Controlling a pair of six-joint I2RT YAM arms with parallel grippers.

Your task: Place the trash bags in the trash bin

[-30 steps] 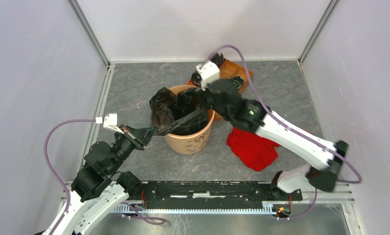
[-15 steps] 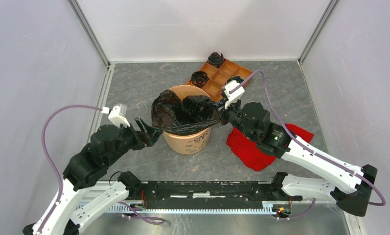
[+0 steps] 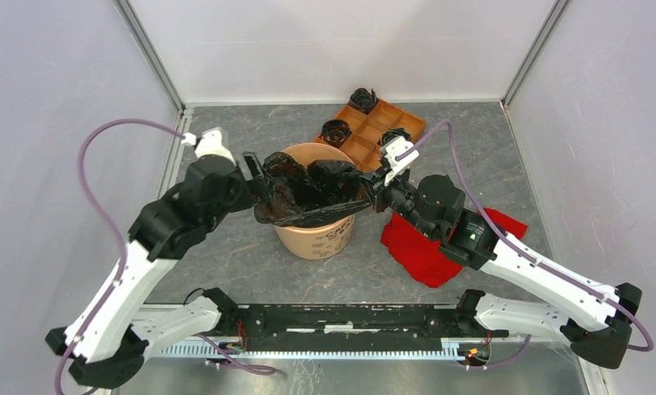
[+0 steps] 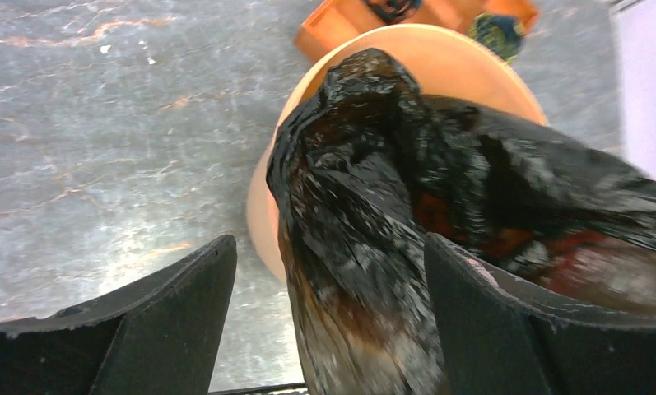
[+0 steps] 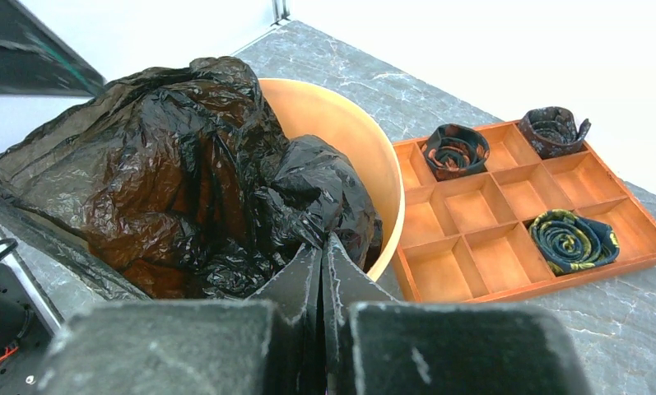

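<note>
A large wrinkled black trash bag lies draped over the mouth of the orange trash bin, hanging over its left rim. My left gripper is open at that rim. In the left wrist view its fingers stand wide on either side of a hanging fold of the bag, not pinching it. My right gripper sits at the bin's right rim. In the right wrist view it is shut, with the bag's film caught at its tips and pulled taut.
An orange compartment tray with rolled dark fabric pieces stands behind the bin, close to its rim. A red cloth lies on the table under my right arm. Enclosure walls stand to the left, right and back.
My left gripper let go of the bag's corner, opened, and moved up from the bin's front left to its left rim. My right arm shifted a little at the right rim, still gripping.
</note>
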